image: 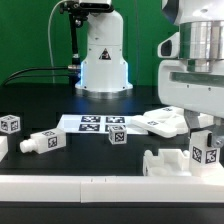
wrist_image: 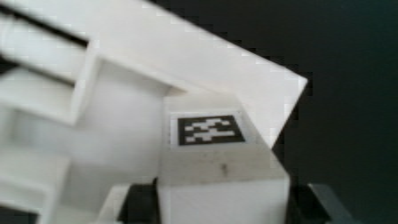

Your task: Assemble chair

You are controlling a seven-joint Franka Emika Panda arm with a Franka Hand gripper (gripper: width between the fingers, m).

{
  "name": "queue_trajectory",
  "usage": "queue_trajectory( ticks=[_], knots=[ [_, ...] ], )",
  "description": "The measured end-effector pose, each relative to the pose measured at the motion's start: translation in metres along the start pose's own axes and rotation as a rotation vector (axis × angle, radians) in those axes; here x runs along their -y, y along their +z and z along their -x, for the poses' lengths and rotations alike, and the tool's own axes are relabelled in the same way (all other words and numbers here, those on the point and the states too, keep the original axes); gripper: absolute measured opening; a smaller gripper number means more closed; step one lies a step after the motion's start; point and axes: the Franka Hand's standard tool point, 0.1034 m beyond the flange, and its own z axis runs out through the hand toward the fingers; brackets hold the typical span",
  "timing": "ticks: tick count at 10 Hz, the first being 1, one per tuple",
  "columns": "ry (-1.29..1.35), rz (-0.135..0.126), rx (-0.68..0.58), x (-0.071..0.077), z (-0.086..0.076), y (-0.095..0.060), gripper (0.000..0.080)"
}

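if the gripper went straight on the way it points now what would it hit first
The tagged white chair part, which sits right between the gripper's fingers, seemingly clamped; under it probably the black table, depth unclear.

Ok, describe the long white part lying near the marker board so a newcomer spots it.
Find the white domed robot base at the back, then the marker board flat on the black table before it. Off the board's front corner, toward the exterior view's left, lies the long part on its side. Unlike the tagged cube farther that way, it is elongated.
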Motion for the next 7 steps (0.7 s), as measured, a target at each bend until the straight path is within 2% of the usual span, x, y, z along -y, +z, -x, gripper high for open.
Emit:
queue_trajectory(
  ticks=[1,3,4,5,7],
  knots=[
    [0.194,0.006,0.02,0.0,0.0018,-0.0004,0.0289],
    [0.356,0.002,0.031,-0.0001,0.0028,-0.0002,0.0289],
    [0.352,0.003,0.029,-0.0003,0.0025,0.0002,0.0365],
    [0.256,0.005,0.028,-0.0013,0.0028,0.0012,0.0365],
    [-0.009,0.001,0.031,-0.0024,0.0081,0.0029,0.0617]
  ],
)
